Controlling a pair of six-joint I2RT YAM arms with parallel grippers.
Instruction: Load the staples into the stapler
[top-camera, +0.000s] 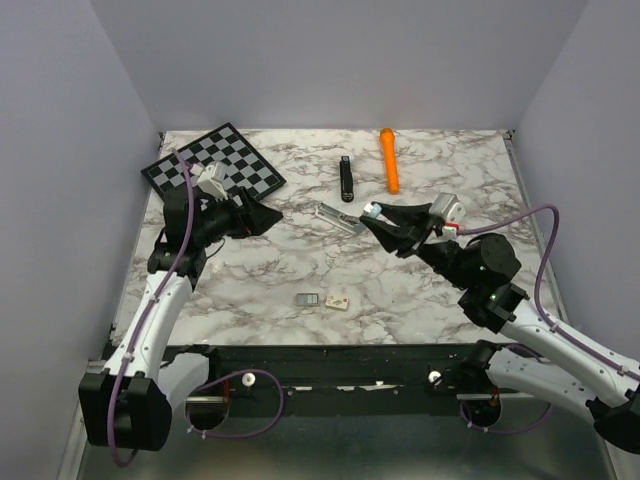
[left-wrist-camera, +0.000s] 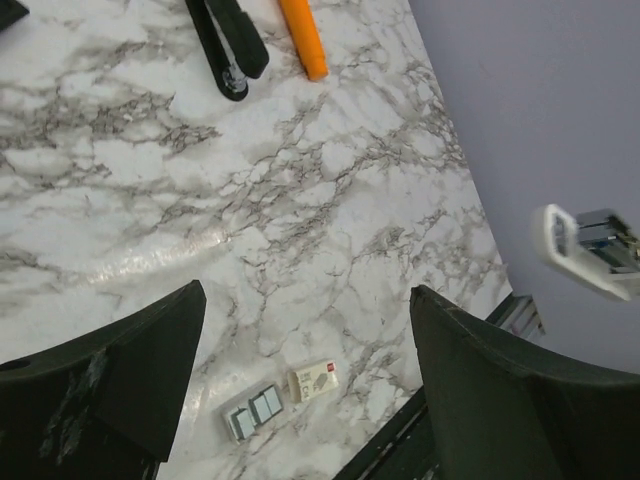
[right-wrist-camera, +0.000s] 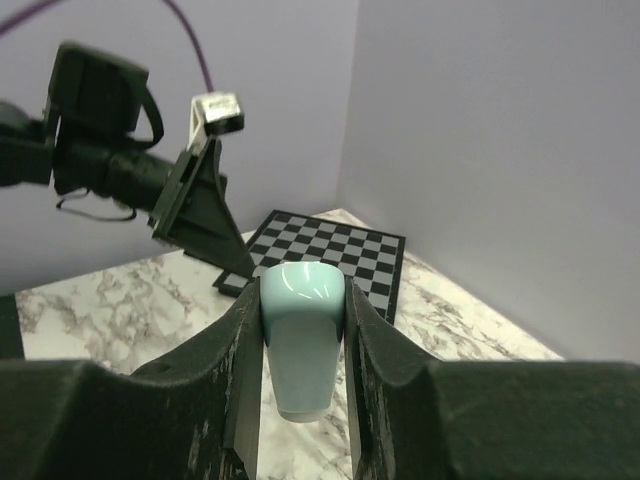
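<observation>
Stapler (top-camera: 346, 178): slim, black, lying flat at 12 o'clock from centre, near the back edge. An orange marker (top-camera: 389, 158) lies beside it at 2 o'clock.

Staples (top-camera: 308, 299): small silvery-grey block at 6 o'clock, near the front edge, just beside a white piece (top-camera: 337, 301).

Surface (top-camera: 260, 280): grey-veined marble, with lilac walls (top-camera: 330, 60) on three sides and a chessboard (top-camera: 212, 163) at 10 o'clock. Bare marble lies left of the staples.

Left claw (top-camera: 272, 217): spread wide, empty. Right claw (right-wrist-camera: 302, 285): clamped on a pale object (right-wrist-camera: 300, 340).
</observation>
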